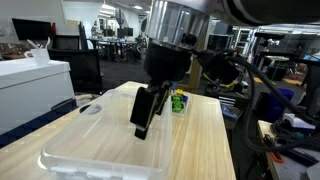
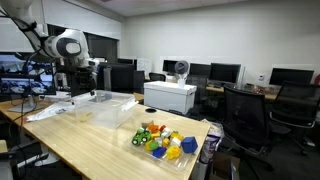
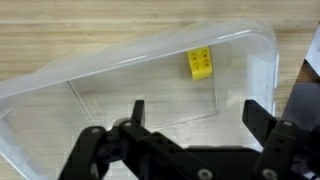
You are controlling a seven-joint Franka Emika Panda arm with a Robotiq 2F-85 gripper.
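Table: one, wooden.
Clear bin: one, mid-table.
Yellow block: one, lying inside the bin.
Coloured pieces: one heap near a table corner. Yellow, green, red, blue and orange show, but they overlap too much for a piece count.
Gripper: one, with two fingers.

The arm is white, its wrist silver — gripper and cables black.
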